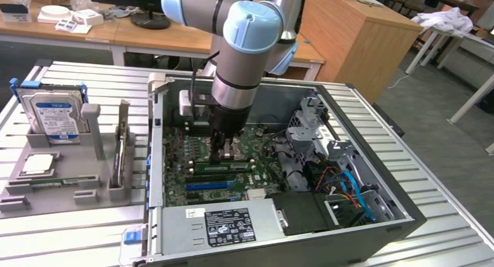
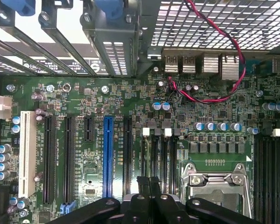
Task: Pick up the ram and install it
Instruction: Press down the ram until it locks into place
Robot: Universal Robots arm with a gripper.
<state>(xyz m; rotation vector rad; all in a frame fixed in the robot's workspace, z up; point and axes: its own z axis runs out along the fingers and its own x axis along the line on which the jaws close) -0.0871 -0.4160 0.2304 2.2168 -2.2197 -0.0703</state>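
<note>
Your arm [image 1: 235, 59] reached down from above into the open computer case [image 1: 401, 215], which lay on its side on the ribbed metal table [image 1: 455, 221]. Inside the case, the green motherboard [image 1: 181, 157] covered the floor, with a power supply [image 1: 224, 223] boxed in along the near edge and a bundle of coloured cables [image 1: 351, 189] toward the exterior view's right.

On the exterior view's left, you had a grey holder [image 1: 85, 157] carrying a hard drive [image 1: 54, 114] upright, a square silver processor [image 1: 39, 163] lying flat, and a ram [image 1: 55, 180], a thin green stick still resting in its groove, well apart from the case.

Your claw [image 1: 224, 156] sat low over the motherboard by the long black slots. In the wrist view the black fingers [image 2: 144, 193] were closed on another thin green ram stick at its slot, next to the metal processor socket [image 2: 214, 179] and the blue slot [image 2: 107, 156].
</note>
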